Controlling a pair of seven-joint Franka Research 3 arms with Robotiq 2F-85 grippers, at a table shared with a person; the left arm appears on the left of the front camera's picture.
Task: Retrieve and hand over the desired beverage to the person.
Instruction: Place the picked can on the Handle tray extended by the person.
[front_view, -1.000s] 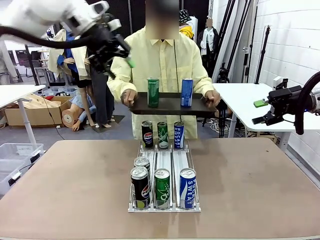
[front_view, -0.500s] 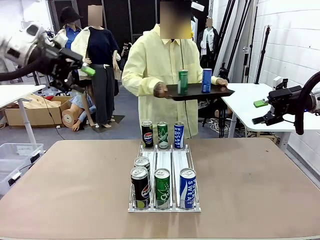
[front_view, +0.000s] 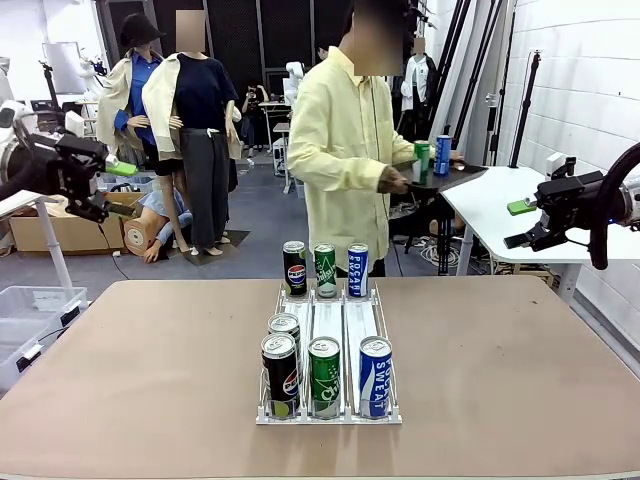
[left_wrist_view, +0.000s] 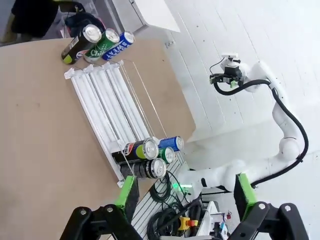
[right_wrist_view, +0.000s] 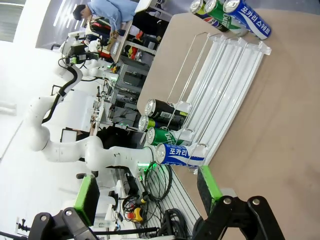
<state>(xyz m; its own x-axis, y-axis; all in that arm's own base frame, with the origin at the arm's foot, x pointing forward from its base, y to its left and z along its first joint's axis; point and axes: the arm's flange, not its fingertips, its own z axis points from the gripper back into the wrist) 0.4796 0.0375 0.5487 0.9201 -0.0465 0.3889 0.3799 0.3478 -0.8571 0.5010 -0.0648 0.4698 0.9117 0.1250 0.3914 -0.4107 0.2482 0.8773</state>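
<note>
You're looking at both arms hanging back off the tabletop (front_view: 520, 350): the left end effector (front_view: 95, 190) is hovering high at the far left edge, fingers spread apart and gripping nothing; the right end effector (front_view: 525, 222) is sitting out at the right side, beside a white table, fingers likewise spread and empty. The person (front_view: 345, 160) in the pale-yellow shirt is standing past the far edge, turned side-on toward the picture's right, holding a dark tray (front_view: 445, 180) that is carrying a green can (front_view: 422, 162) and a blue can (front_view: 442, 155). The clear can rack (front_view: 330, 325) is sitting mid-tabletop with three lanes. At its far end you're seeing a black can (front_view: 294, 268), a green one (front_view: 325, 270) and a blue one (front_view: 358, 270) in a row. At the near end, two black cans (front_view: 281, 372) are queuing in the left lane, with a green can (front_view: 324, 376) and a blue can (front_view: 375, 375) beside them. None is being touched.
</note>
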